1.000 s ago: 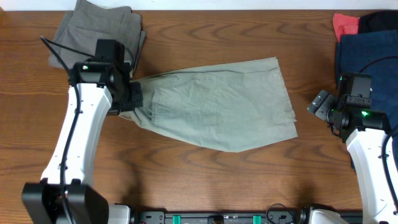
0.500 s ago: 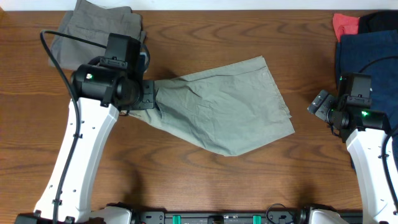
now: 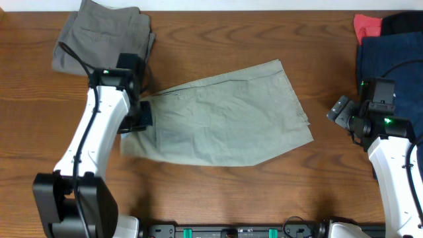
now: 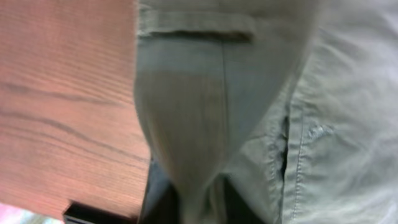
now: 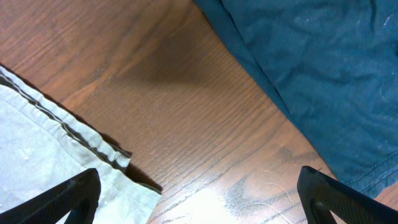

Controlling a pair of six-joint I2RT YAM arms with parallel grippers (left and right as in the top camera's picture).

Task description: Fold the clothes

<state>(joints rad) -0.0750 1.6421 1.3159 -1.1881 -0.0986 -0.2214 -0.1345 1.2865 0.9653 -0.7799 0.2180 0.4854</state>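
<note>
Lying spread across the middle of the wooden table (image 3: 198, 192), the pale khaki-green shorts (image 3: 231, 116) sit mostly flat with a few soft wrinkles, one end toward the left arm and the layered hem toward the right, a layout that looks meant to give each arm an edge to work for the next fold. The left gripper (image 3: 140, 117) is up above the garment's left end, where the wrist camera shows a ridge of cloth, crossed near the top by a stitched tab, narrowing as it runs down between the dark fingers; the fabric plainly touches them, but whether the jaws are biting it or only standing around it cannot be told from these views. The right gripper (image 5: 199, 194) has its fingers as far apart as they go and holds nothing, poised over bare wood between the shorts' hem and the navy blue garment (image 3: 390, 59), probably kept out of the way until a second hold is needed. A darker grey-olive pair (image 3: 102, 33) lies folded at the far left corner, just beside the left arm, and something red (image 3: 367, 26) shows at the far right corner next to the navy cloth; both piles are apart from the shorts, which suggests one set aside and one waiting. The pale shorts are already folded in half
</note>
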